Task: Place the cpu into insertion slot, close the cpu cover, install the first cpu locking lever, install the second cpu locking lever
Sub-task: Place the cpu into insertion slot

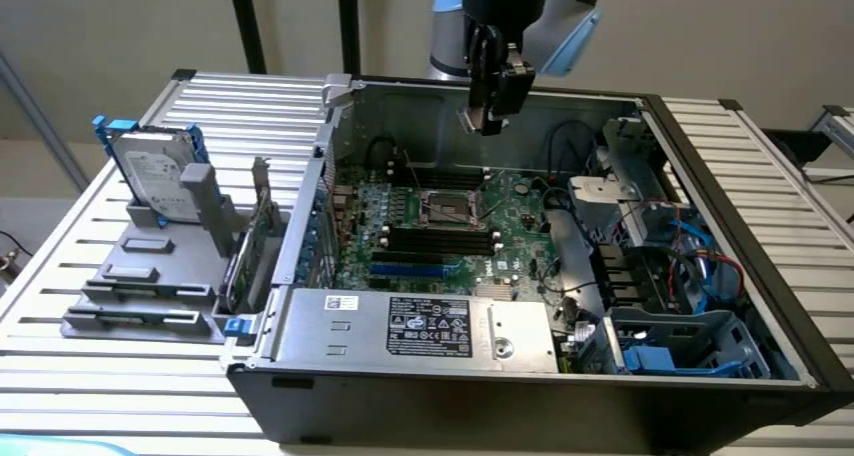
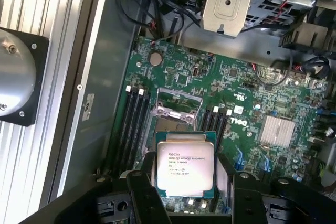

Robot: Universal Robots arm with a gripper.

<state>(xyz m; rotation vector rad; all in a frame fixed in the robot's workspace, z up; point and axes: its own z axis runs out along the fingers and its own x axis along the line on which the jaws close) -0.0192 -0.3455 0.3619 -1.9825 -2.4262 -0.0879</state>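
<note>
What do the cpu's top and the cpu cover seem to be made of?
cpu: likely metal lid, matte silver-tan with printed text, on a green board edge. cpu cover: probably bare steel, judging by its shiny silvery highlights.

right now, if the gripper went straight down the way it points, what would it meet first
Likely the metal-framed cpu socket, with the held tan-silver square chip touching first; depth unclear.

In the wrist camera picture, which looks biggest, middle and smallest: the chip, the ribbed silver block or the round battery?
1. The chip looks biggest, but it is nearest the camera, so its real size is unsure.
2. The ribbed silver block.
3. The round battery, smallest.
</note>
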